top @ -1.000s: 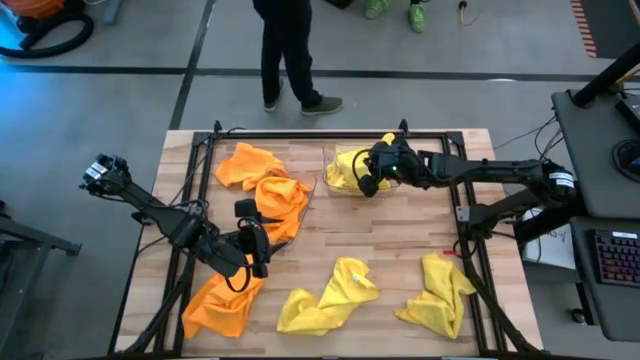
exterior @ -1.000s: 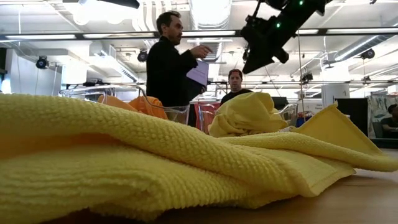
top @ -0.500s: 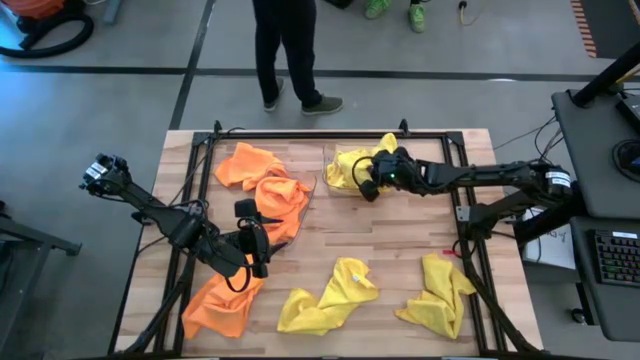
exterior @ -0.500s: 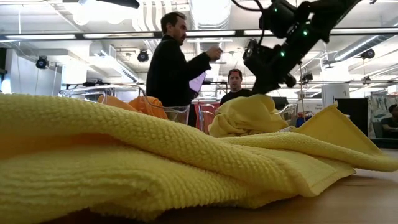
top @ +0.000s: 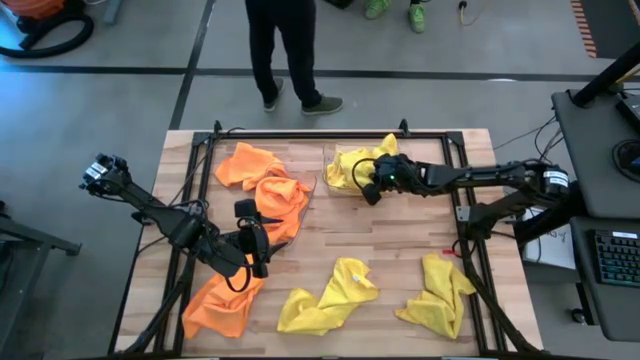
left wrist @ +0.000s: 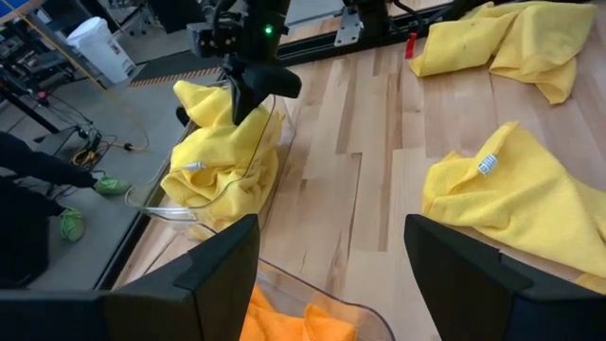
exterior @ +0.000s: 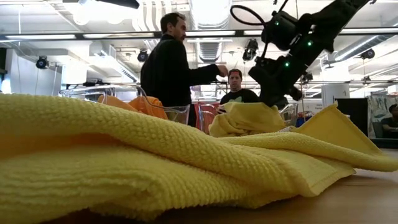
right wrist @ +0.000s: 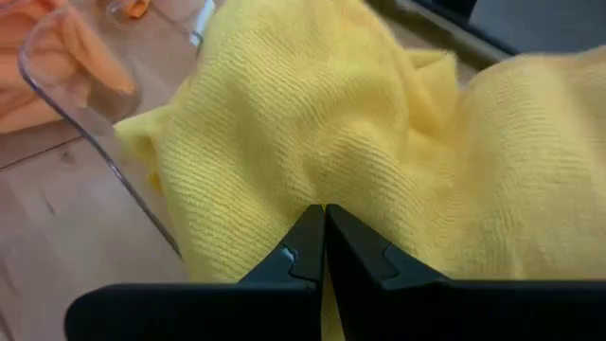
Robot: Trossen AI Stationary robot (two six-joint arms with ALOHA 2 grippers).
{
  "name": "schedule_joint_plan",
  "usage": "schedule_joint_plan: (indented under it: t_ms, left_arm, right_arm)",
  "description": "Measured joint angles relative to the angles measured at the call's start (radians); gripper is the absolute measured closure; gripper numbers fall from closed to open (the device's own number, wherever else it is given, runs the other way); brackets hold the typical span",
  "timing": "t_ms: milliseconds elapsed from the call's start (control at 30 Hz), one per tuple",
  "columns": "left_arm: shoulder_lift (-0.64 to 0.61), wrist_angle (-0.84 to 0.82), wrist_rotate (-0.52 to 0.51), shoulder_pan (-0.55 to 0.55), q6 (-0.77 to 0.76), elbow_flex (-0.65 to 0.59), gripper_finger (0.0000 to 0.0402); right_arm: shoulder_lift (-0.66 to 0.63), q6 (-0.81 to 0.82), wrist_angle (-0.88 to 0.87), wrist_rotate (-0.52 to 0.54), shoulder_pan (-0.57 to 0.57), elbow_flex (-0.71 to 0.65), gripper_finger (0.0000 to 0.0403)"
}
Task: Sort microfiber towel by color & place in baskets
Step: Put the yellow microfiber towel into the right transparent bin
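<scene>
Wooden table (top: 400, 240): two baskets (top: 338, 172), three loose towels (top: 325, 298); right gripper (top: 368, 186) closed, left gripper (top: 262, 238) open.

Towels (top: 330, 297) — plain yellow, plain orange

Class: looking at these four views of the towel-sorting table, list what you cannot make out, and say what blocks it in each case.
- Low view: the table is hidden behind a near yellow towel.
- Right wrist view: whether the shut right gripper pinches the yellow towel in the basket; its fingers block the contact.
- High view: the person is cut off by the top edge.
</scene>
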Motion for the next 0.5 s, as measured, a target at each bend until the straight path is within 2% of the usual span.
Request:
schedule_joint_plan:
  t_ms: [500]
  left_arm:
    - [0.000,-0.001,0.000,0.000,-0.010,0.000,0.0154]
  right_arm:
    - [0.084,0.013,0.005,-0.005,-0.028,0.002,0.0394]
